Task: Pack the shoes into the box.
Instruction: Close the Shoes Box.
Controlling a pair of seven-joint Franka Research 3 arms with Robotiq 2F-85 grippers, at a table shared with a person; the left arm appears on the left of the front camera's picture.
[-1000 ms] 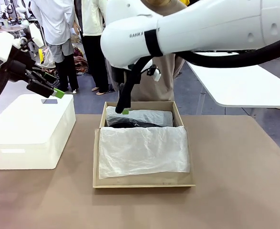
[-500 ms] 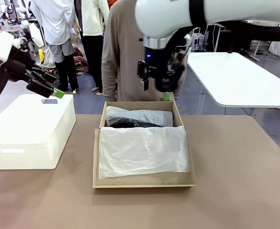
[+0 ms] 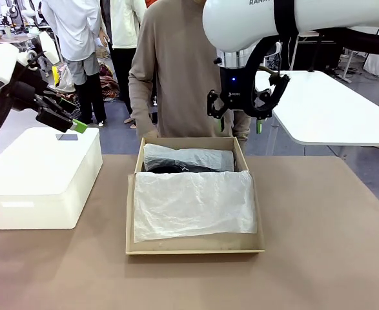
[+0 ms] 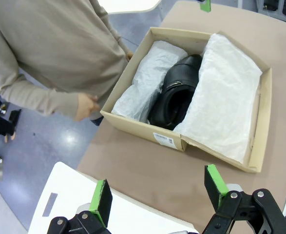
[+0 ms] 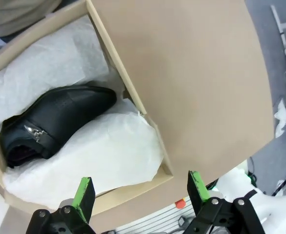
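box [image 3: 195,243]: matt cardboard | shoe [image 5: 60,122]: smooth black, probably leather | tissue paper [image 3: 195,203]: crinkled white

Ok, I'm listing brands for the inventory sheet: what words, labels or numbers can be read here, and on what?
"RANKA", cut off by the picture's top edge: on the right arm.
White sticker on the box's end wall: print too small to read.
Small marking on the right tool's body: blurred, unreadable.
Grey patch on the white plastic box's lid: no readable text.
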